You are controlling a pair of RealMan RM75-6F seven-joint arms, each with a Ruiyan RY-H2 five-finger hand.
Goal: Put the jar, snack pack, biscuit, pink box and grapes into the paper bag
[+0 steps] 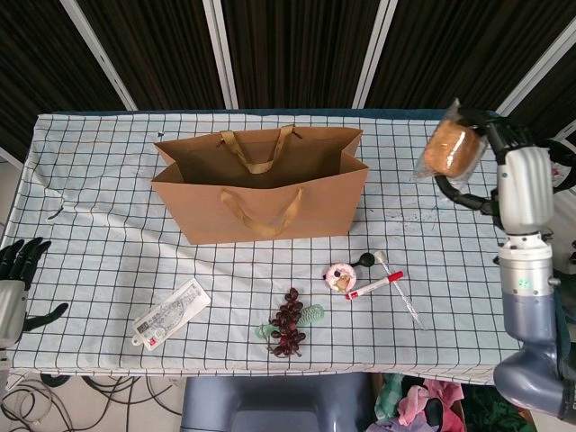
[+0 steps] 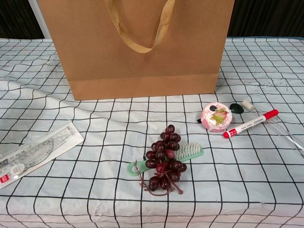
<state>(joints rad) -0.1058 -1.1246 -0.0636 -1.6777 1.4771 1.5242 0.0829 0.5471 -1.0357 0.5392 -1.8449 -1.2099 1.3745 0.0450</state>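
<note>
The right hand [image 1: 490, 148] grips the wrapped biscuit [image 1: 443, 148], raised to the right of the paper bag [image 1: 261, 193]. In front of the bag on the counter [image 1: 450, 234] lie the pink box [image 1: 340, 277] and grapes [image 1: 288, 322]. The left hand [image 1: 18, 274], spread and holding nothing, hangs far left of the bag.

No legible text on anything.
</note>
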